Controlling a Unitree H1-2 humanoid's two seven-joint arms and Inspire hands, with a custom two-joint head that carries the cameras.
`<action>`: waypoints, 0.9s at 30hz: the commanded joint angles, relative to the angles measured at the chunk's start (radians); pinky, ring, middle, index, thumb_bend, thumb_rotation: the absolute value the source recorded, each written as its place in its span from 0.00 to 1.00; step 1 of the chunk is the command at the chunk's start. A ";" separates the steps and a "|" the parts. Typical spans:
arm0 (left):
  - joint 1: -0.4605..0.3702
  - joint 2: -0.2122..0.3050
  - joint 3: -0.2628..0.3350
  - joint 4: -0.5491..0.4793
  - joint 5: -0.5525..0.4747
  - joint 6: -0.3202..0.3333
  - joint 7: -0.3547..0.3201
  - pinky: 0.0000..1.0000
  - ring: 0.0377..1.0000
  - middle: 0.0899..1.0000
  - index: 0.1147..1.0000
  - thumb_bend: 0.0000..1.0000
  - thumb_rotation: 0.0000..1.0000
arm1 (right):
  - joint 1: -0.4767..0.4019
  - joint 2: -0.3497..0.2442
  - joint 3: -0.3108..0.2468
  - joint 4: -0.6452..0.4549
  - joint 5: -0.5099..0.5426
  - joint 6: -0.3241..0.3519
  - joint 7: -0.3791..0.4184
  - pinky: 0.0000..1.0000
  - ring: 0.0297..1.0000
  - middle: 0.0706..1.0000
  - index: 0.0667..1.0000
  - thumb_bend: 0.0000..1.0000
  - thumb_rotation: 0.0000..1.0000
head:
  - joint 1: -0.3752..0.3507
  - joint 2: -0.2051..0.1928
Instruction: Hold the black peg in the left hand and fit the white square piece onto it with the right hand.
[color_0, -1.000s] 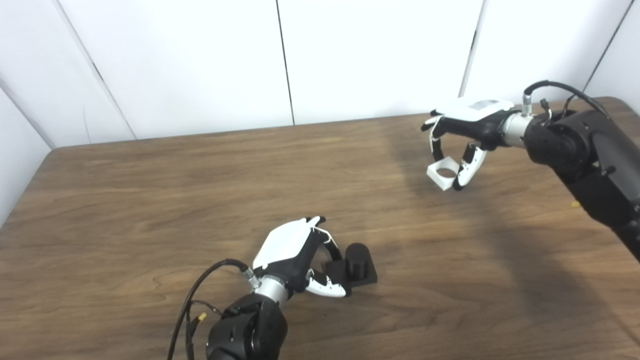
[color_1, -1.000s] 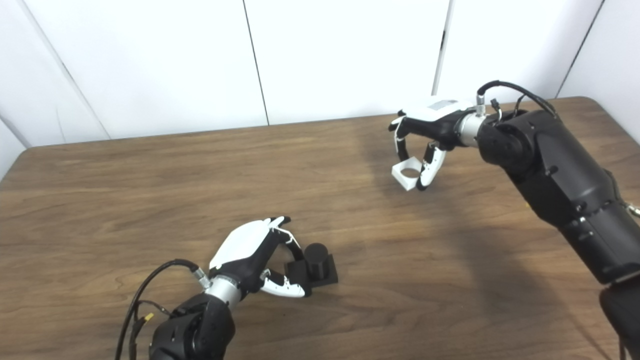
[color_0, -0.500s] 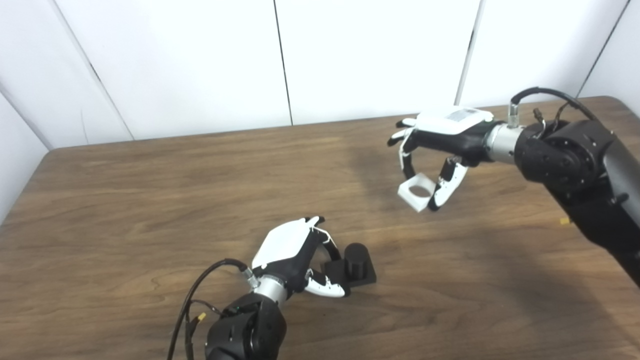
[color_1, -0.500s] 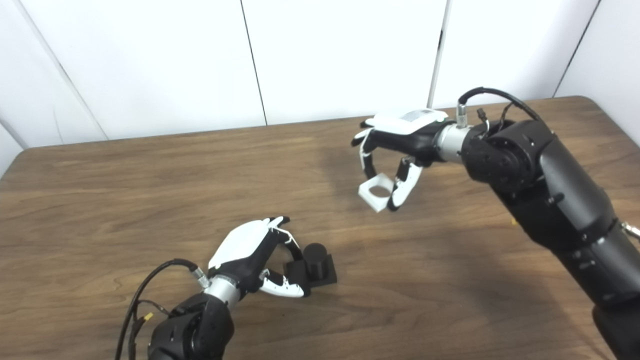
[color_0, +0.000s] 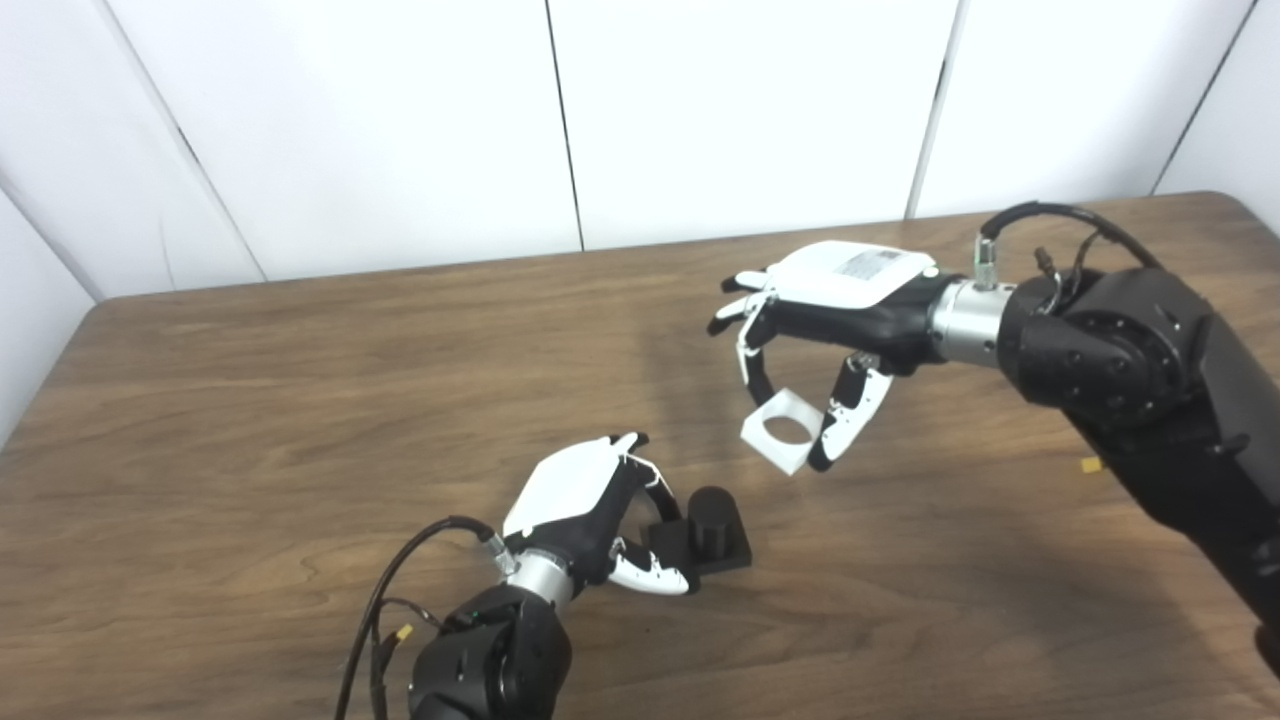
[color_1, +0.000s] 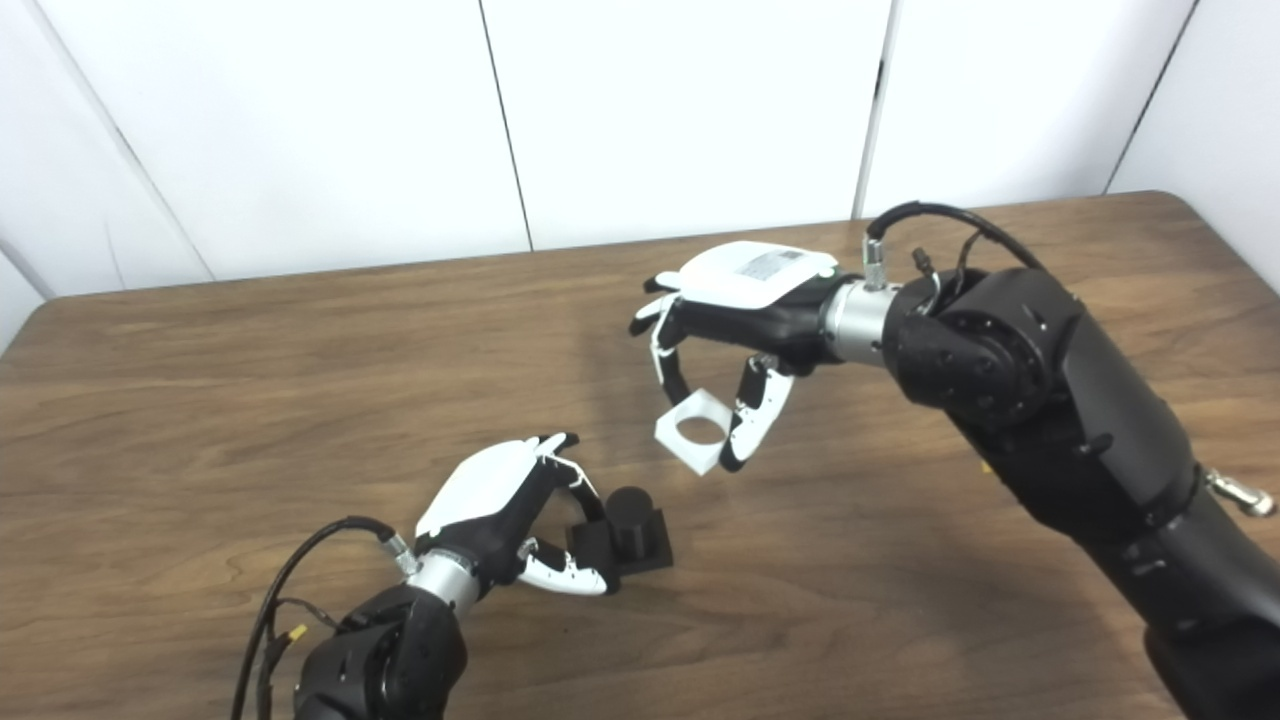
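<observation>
On brown wood table (color_0: 250, 400), white wall panels (color_0: 740, 110) behind.

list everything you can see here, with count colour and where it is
black peg: 1, black, short round post on a square base, on the table near the front centre, base held at its left side by the left hand
white square piece: 1, white, with a round hole, held in the air above the table, up and right of the peg
small yellow bit: 1, yellow, on the table at the right; too small to identify
table: 1, brown wood grain, fills the scene
wall panels: white, behind the table
left hand: 1, white and black, shut on the peg's base
right hand: 1, white and black, fingers pinching the white piece
</observation>
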 joint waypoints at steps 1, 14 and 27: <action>0.021 0.034 -0.003 0.047 0.018 0.005 -0.019 1.00 1.00 0.98 0.42 0.52 0.06 | -0.029 0.004 -0.007 -0.032 -0.008 -0.003 -0.016 1.00 1.00 0.88 0.45 0.53 0.14 | -0.002 0.001; 0.018 0.038 0.000 0.040 0.010 0.008 -0.030 1.00 1.00 0.98 0.42 0.52 0.06 | -0.019 0.043 0.025 -0.022 -0.031 -0.003 -0.016 1.00 1.00 0.89 0.45 0.53 0.14 | 0.000 0.006; 0.014 0.045 -0.002 0.051 -0.001 0.008 -0.020 1.00 1.00 0.98 0.42 0.52 0.06 | -0.004 0.076 0.049 0.000 -0.050 -0.038 -0.031 1.00 1.00 0.88 0.45 0.53 0.14 | -0.004 0.007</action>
